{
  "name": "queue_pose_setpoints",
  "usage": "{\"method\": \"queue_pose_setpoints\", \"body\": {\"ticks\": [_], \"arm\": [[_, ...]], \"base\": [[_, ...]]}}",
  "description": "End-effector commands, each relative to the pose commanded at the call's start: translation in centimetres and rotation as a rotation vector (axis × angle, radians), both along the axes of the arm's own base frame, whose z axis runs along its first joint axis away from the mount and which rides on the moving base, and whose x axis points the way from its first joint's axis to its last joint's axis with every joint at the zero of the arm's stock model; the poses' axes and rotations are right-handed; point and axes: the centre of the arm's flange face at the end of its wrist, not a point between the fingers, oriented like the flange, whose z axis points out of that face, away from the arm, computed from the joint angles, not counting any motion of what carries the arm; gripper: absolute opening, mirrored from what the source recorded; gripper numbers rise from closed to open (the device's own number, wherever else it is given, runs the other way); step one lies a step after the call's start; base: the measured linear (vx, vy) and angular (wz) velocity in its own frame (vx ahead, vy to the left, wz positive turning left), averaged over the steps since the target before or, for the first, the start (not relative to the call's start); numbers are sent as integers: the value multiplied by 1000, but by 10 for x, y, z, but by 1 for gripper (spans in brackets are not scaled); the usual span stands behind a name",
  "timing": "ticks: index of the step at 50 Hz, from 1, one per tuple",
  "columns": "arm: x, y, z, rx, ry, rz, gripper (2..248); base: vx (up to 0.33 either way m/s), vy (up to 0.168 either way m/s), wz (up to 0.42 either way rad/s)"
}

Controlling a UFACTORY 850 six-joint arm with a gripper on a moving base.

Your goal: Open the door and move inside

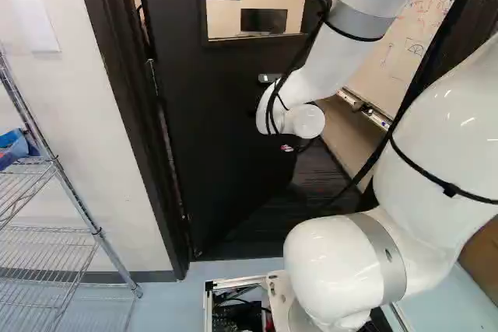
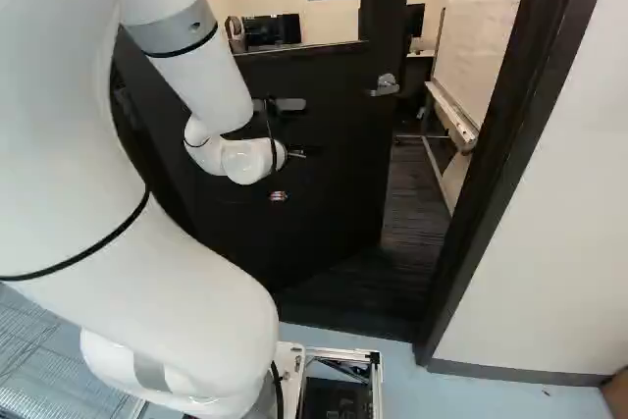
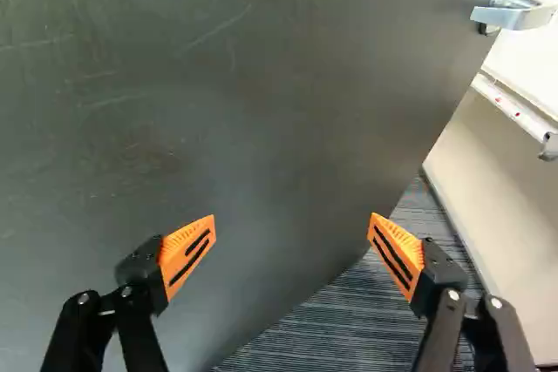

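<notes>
A white robot arm (image 2: 177, 272) is leaning through an office doorway toward a dark windowed door (image 2: 334, 154), which is standing partly open into the room beyond. The door is hanging from the left side of the dark door frame (image 1: 124, 106), and its silver lever handle (image 3: 514, 16) is sitting near the free edge, to the right of the gripper (image 3: 292, 216). The gripper's two fingers are standing wide apart, their orange pads (image 3: 186, 250) holding nothing; whether they are touching the door is not clear.

The job now appearing to be in hand is swinging the door wider, the latch no longer needing a turn. Pushing well is likely calling for steady, gentle pressure toward the far side, closer to the free edge, where leverage is better, with the fingertips following the door's arc rather than scraping across it. Holding the door back while the mobile base (image 2: 339, 352) is rolling in should be guarding against a swing back. The base is needing a centred line, keeping the arm clear of the right frame, the wire shelving (image 1: 47, 231) at near left and the wheeled whiteboard (image 2: 486, 26) at far right.
</notes>
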Motion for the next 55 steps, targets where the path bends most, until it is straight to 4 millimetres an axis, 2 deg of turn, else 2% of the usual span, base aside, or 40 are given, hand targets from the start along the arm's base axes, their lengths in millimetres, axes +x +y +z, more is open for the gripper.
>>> {"method": "queue_pose_setpoints", "body": {"ticks": [24, 55], "arm": [[3, -1, 0, 10, 0, -19, 247], [27, 6, 0, 66, 2, -97, 247]], "base": [[0, 0, 0], [0, 0, 0]]}}
